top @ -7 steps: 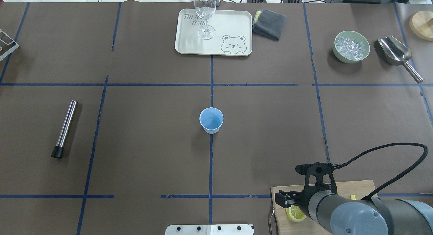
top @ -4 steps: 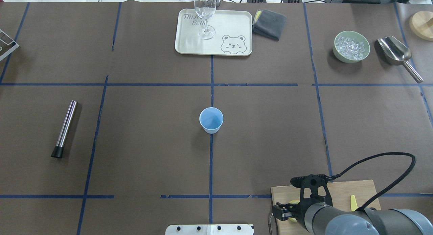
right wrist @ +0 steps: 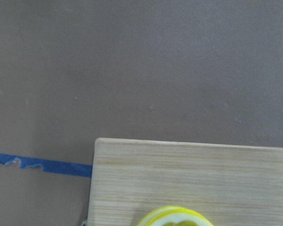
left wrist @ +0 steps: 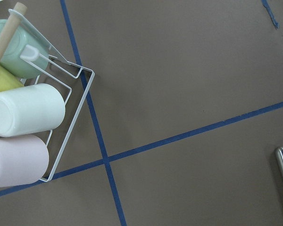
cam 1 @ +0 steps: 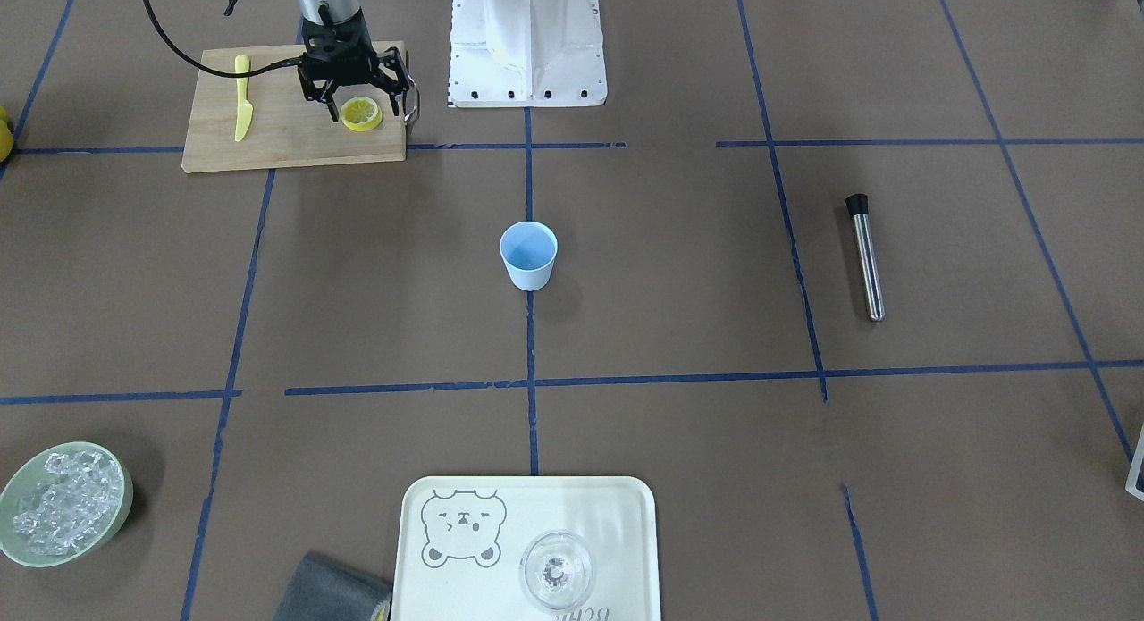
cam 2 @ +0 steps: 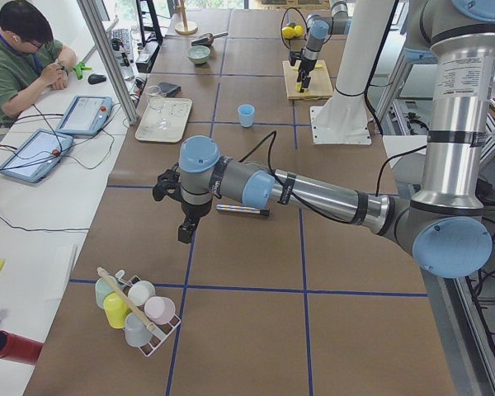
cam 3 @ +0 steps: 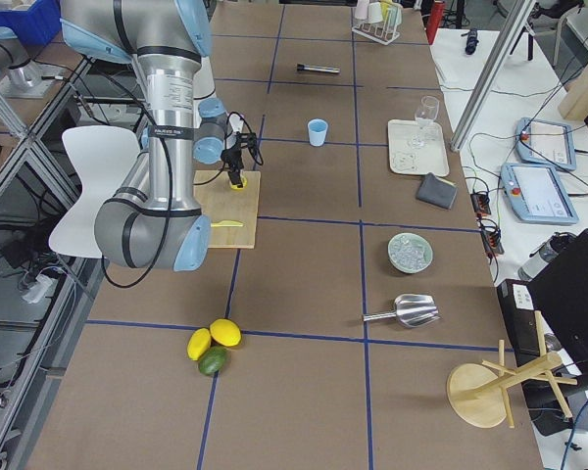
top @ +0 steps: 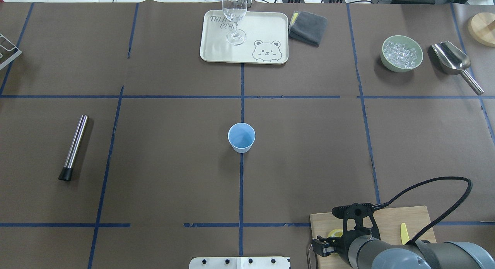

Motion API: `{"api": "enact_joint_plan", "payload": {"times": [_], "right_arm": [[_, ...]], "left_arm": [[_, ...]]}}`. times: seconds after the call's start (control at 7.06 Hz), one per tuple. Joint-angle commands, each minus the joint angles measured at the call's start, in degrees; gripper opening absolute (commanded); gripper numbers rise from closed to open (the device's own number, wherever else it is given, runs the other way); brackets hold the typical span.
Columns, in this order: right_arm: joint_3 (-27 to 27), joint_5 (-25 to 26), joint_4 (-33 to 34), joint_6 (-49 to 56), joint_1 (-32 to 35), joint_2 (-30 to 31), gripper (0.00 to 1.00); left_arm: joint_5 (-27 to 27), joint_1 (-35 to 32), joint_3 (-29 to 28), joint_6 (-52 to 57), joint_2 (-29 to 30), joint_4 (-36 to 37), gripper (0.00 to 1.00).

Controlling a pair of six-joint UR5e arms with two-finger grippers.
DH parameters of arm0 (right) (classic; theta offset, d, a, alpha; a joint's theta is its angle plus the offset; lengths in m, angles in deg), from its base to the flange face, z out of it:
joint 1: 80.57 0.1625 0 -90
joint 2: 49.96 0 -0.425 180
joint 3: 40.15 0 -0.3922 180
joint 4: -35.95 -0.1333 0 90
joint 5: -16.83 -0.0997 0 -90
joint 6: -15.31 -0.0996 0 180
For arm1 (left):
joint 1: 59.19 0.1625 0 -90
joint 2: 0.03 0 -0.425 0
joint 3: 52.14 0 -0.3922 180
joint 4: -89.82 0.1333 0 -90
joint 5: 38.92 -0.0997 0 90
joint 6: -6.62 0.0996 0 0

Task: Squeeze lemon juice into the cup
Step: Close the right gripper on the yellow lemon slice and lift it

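Right gripper [cam 1: 357, 98]: hanging over lemon [cam 1: 361, 113], jaws spread wide, gripping nothing.
Lemon: lying flat on board [cam 1: 277, 134].
Cup [cam 1: 528, 255]: standing mid-table, well apart.
Left gripper [cam 2: 184, 235]: jaws spread wide.

Lighting found bright and even, overhead source, all views. Shadows soft and short, e.g. beside cup [cam 1: 528, 255]. Slight glare noted on steel rod [cam 1: 866, 264]. Right wrist view soft overall; lemon [right wrist: 175, 217] at btm edge out of focus. Wide-angle bending noted at edges of side views.
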Motion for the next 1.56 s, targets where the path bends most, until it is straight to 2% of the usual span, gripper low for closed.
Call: {"api": "enact_joint_plan", "payload": {"times": [0.0,0.28,0.57,0.85,1.27,1.42], "right_arm": [[0.02,-0.1,0.0,0.0,0.08,0.11,0.68],[0.1,-0.19,0.09,0.09,0.25,0.38,0.39],[0.37,-0.19,0.18,0.09,0.51,0.47,0.25],[1.07,-1.15,0.27,0.09,1.39,0.55,0.24],[5.19,-3.62,0.35,0.18,4.2,2.31,0.25],[5.29,-3.88,0.35,0.18,4.99,2.31,0.32]], "left_arm": [[0.0,0.0,0.02,0.0,-0.06,-0.09,1.0],[0.0,0.0,0.02,0.0,-0.06,-0.17,1.0],[0.0,0.0,0.11,0.0,0.03,-0.17,1.0],[0.0,0.0,0.2,-0.09,0.38,-0.17,1.0],[0.09,0.0,0.46,-0.09,0.56,-0.09,1.0],[0.09,0.0,0.64,-0.09,0.56,0.0,1.0]]}}
